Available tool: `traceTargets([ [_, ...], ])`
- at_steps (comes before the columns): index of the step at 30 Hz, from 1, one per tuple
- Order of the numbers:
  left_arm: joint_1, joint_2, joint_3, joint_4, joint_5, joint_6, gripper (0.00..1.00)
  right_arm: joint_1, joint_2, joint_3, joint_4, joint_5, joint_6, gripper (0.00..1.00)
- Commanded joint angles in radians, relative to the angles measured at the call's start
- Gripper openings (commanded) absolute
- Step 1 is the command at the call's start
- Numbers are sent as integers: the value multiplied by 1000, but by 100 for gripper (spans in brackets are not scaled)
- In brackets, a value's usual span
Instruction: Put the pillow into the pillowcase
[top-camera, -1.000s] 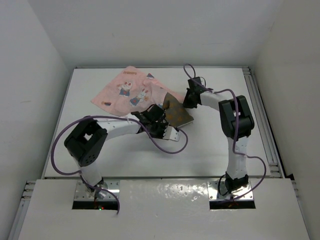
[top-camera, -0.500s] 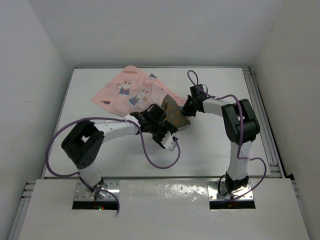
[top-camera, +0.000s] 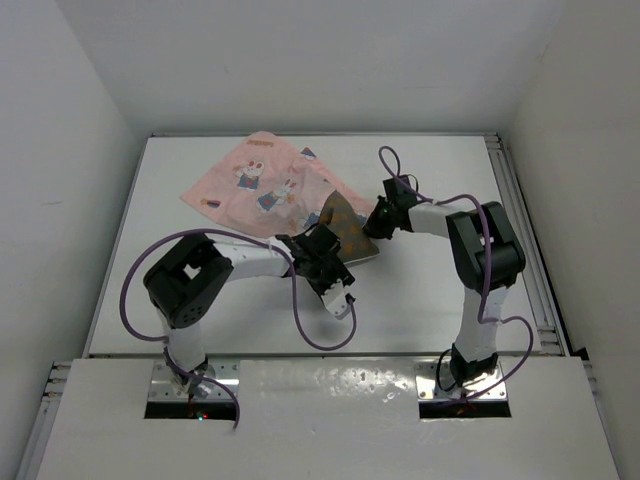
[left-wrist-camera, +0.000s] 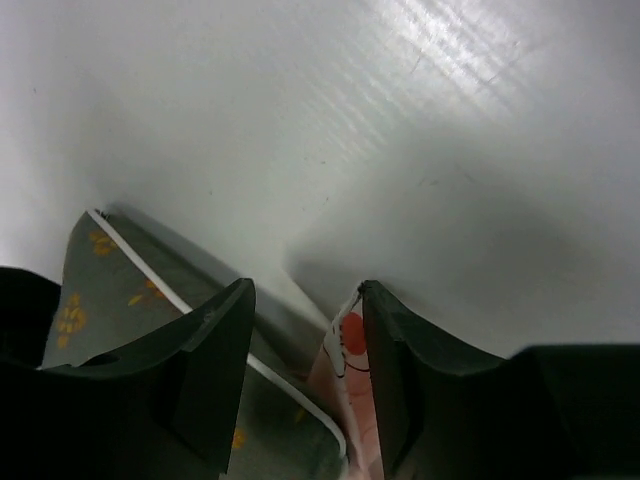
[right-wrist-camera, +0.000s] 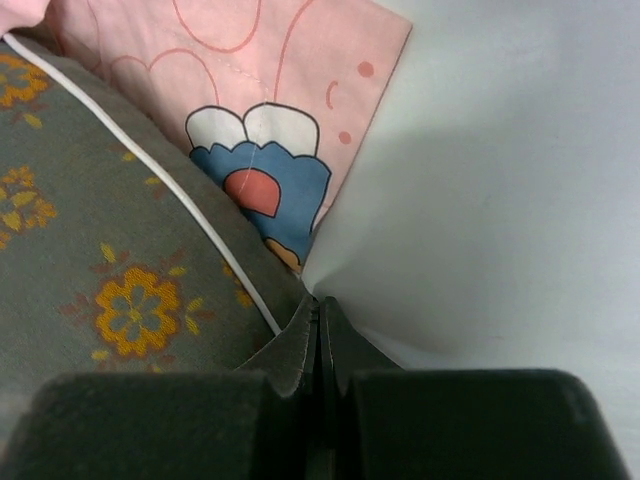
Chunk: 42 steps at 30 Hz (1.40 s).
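On the white table (top-camera: 430, 290) lies the plump olive-brown orange-dotted fabric pillow (top-camera: 347, 228), its far-left side against the thin pink bunny-print pillowcase (top-camera: 262, 180). The left gripper (left-wrist-camera: 305, 300), at the pillow's near corner, stands partly apart astride its piping. The right gripper (right-wrist-camera: 318, 335), at the pillow's right edge, is pressed closed.

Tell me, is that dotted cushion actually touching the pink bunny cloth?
Touching. The right wrist view shows the pillow lying against the pillowcase: the pink fabric meets its piped edge with no gap.
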<state>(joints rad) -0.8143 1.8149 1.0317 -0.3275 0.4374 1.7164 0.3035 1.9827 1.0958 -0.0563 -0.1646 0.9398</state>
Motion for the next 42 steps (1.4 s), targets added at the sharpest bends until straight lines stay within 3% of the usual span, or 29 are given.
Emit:
traceTargets([
  [1,-6,8,-28,47,-77,18,43,9,-48,-39,-5,2,1,0],
  [4,17,6,-36,22,-97,31,36,8,-51,-47,-5,2,-6,0],
  [6,32,9,-36,9,-106,35,16,8,-48,-40,-4,-4,-7,0],
  [7,35,9,-36,7,-114,29,0,8,-45,-39,-7,-4,-9,0],
  [11,59,-35,30,-88,-99,-102,0,0,-54,-22,-40,13,-33,0],
  [12,72,-49,86,-175,-50,-133,0,-9,-56,-14,-54,23,-36,3],
  [13,99,-67,112,-233,-17,-173,0,-13,-58,-4,-66,45,-41,9],
  [14,113,-107,142,-333,47,-179,0,-33,-59,4,-66,48,-39,22],
  [17,159,-213,168,-431,116,-184,0,-66,-44,48,-70,66,-24,40],
  [24,176,-394,82,-455,167,-230,0,-63,45,147,-105,117,-4,61],
  [32,185,-427,90,-384,185,-311,0,-35,162,211,-94,73,85,61],
  [37,195,-431,99,-329,181,-397,0,-11,156,182,-131,48,102,37],
  [42,214,-448,88,-323,169,-435,0,-1,29,0,-149,156,-72,44],
])
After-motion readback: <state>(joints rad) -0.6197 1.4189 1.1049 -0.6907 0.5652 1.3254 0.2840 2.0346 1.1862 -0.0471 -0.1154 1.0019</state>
